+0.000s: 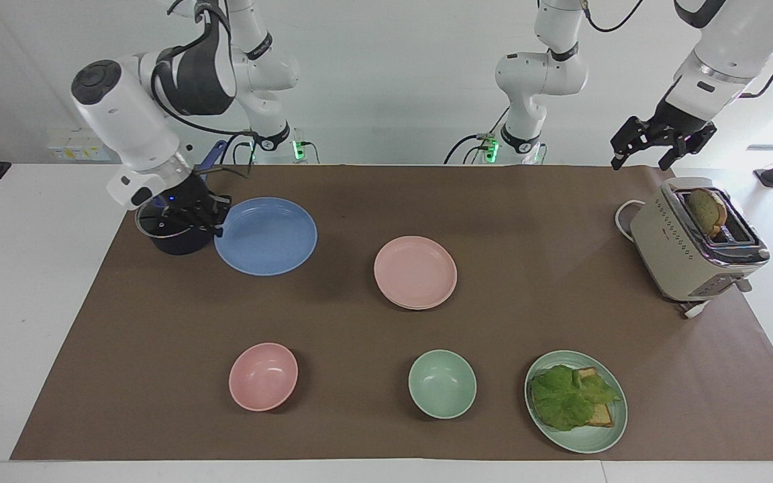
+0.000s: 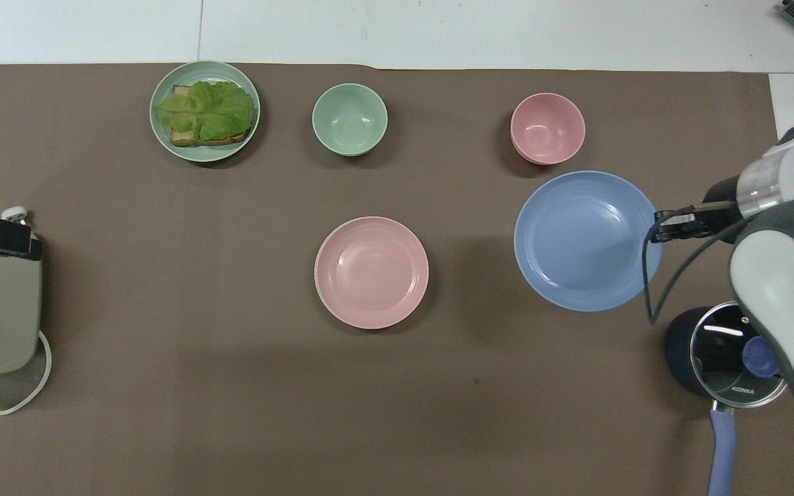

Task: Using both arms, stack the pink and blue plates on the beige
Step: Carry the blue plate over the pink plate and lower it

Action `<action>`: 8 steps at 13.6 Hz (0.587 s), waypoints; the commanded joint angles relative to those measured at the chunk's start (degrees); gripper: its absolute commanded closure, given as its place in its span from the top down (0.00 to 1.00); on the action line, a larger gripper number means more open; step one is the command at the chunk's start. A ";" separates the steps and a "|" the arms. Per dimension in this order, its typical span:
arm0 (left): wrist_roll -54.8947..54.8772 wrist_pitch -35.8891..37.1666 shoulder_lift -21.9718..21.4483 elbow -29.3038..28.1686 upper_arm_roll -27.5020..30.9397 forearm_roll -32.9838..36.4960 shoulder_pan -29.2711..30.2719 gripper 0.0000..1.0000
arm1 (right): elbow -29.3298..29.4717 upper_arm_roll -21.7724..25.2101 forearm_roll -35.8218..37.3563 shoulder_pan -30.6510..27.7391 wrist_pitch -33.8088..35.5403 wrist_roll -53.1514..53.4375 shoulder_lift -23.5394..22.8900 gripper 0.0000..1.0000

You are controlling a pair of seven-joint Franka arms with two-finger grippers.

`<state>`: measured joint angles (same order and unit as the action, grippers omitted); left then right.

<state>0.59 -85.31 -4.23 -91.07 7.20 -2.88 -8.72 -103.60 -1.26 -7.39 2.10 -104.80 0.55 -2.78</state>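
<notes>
Done: pink plate [image 1: 415,271] lies on the beige plate [image 1: 427,305] mid-table, only a cream rim showing beneath it
In hand: right gripper [image 1: 215,223] pinches the rim of the blue plate [image 1: 266,235]; plate is in the air beside the dark pot [image 1: 173,236]
Left: carry blue across and set it on pink
Left gripper [image 1: 643,150]: waits, fingers wide and empty, over the table edge near the toaster [image 1: 694,241]
</notes>
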 commanded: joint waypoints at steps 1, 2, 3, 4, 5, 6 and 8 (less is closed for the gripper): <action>-0.59 0.76 -0.52 0.01 -0.53 1.30 0.55 1.00 | 0.94 -0.32 -0.52 7.54 -2.67 12.06 -2.04 0.00; -0.59 0.76 -0.43 0.01 -0.53 1.30 0.55 1.00 | 0.94 -0.32 -0.79 10.44 -4.43 16.45 -3.09 0.00; -0.59 0.85 -0.52 0.01 -0.53 1.30 0.46 1.00 | 0.94 -0.32 -0.79 12.99 -6.71 20.76 -4.24 0.00; -0.59 0.76 -0.52 0.01 -0.53 1.30 0.55 1.00 | 0.85 -0.32 -1.05 15.19 -8.82 23.93 -5.03 0.00; -0.59 0.76 -0.52 0.01 -0.53 1.30 0.55 1.00 | 0.94 -0.41 -1.05 16.17 -9.88 25.88 -5.39 0.00; -0.59 0.76 -0.52 0.01 -0.53 1.30 0.55 1.00 | 0.85 -0.41 -1.40 17.40 -11.29 28.16 -6.52 0.00; -0.59 0.76 -0.52 0.01 -0.53 1.30 0.55 1.00 | 0.59 -0.32 -1.58 20.83 -15.33 31.60 -8.81 0.00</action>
<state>0.59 -85.31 -4.23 -91.07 7.20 -2.88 -8.72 -103.61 -1.88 -7.51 21.15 -117.66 29.73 -9.65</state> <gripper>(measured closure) 0.000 0.956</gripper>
